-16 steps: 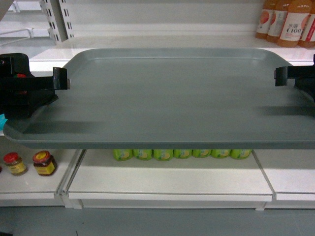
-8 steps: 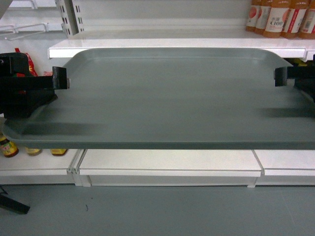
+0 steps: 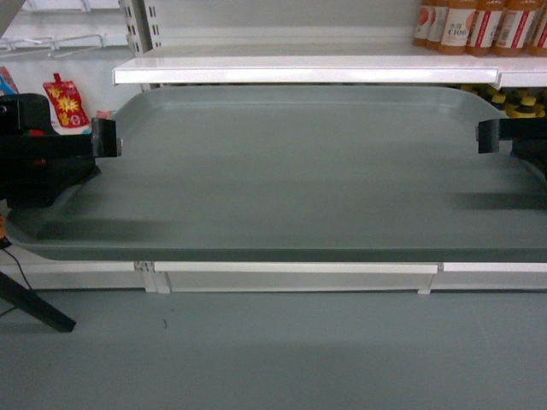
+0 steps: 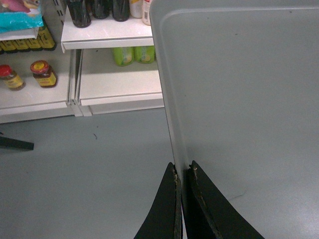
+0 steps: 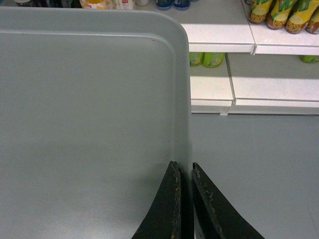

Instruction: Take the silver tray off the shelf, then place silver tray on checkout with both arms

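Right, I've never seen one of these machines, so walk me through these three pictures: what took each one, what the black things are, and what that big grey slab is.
It is a wheeled robot with two arms, each ending in a two-jawed clamp called a gripper. The wide picture comes from a camera on the robot's head, looking forward at store shelving. The grey slab is a silver tray, carried level in the air. The black shapes at its ends are the left gripper and the right gripper.

The other two pictures come from cameras on the wrists, looking along the jaws. In each, two black jaws pinch the tray's raised rim: the left gripper on one short edge, the right gripper on the other. Nothing lies on the tray. Below it is grey floor; behind stand a white shelf and bottles.
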